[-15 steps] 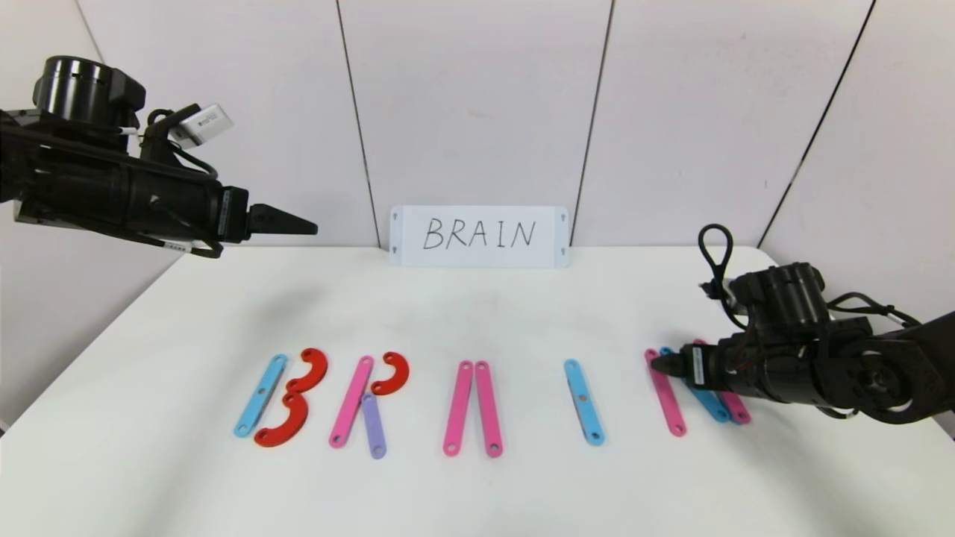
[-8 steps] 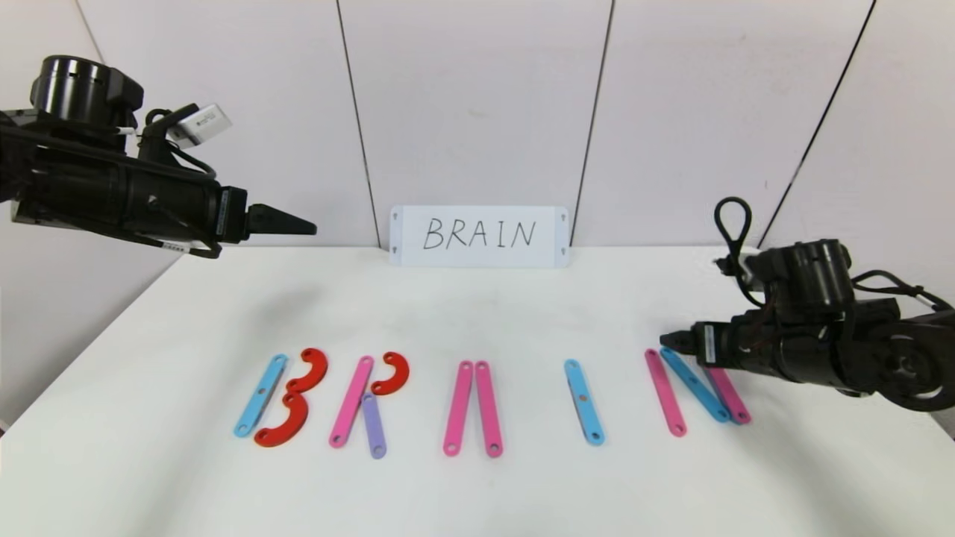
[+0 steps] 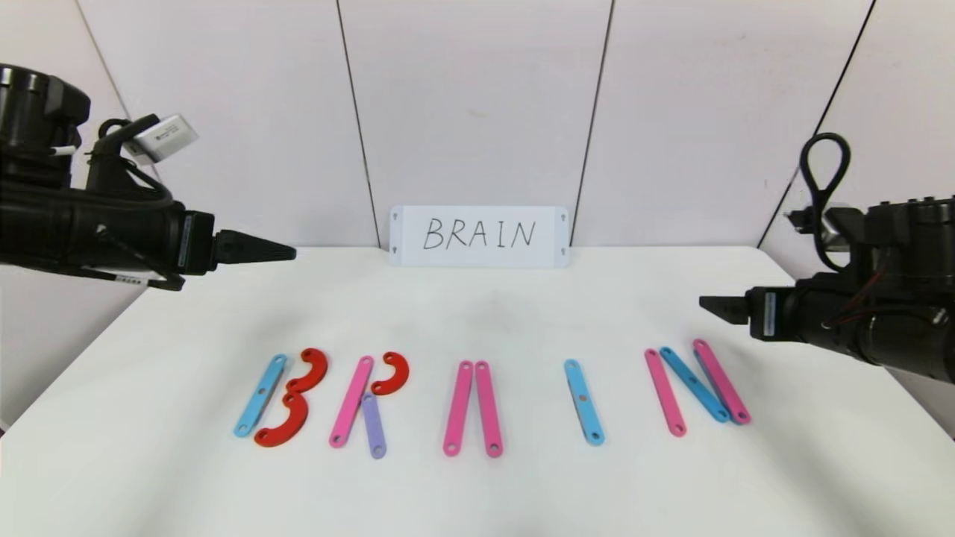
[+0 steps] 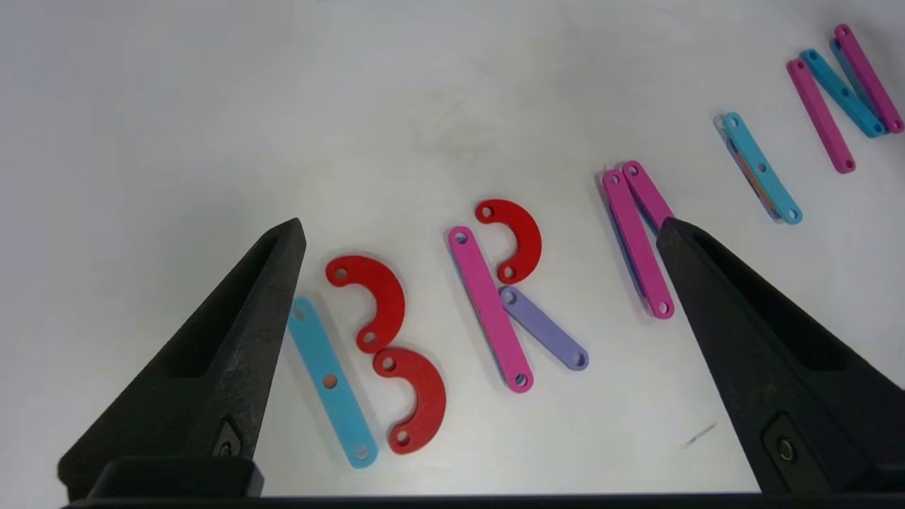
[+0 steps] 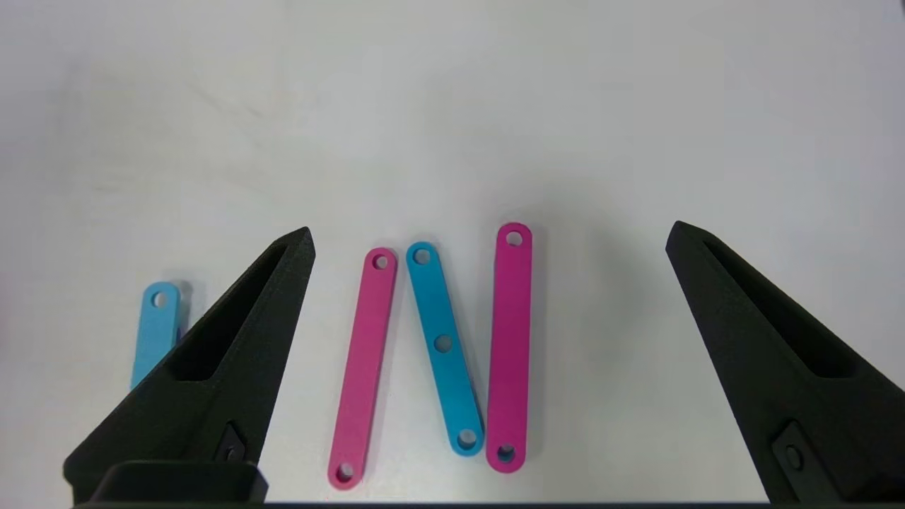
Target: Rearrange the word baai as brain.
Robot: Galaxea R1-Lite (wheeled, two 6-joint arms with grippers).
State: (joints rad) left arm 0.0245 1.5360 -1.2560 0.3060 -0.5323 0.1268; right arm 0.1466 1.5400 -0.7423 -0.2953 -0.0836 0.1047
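Judging by appearance, the plastic letter pieces (image 3: 477,403) across the lower middle of the head view are thin, light, stiff and liable to slide; best pinched across a bar's narrow width; the white table (image 3: 477,313) is smooth, with white wall panels behind; left gripper (image 3: 287,253) upper left and right gripper (image 3: 705,303) at right hover with jaws spread, holding nothing.
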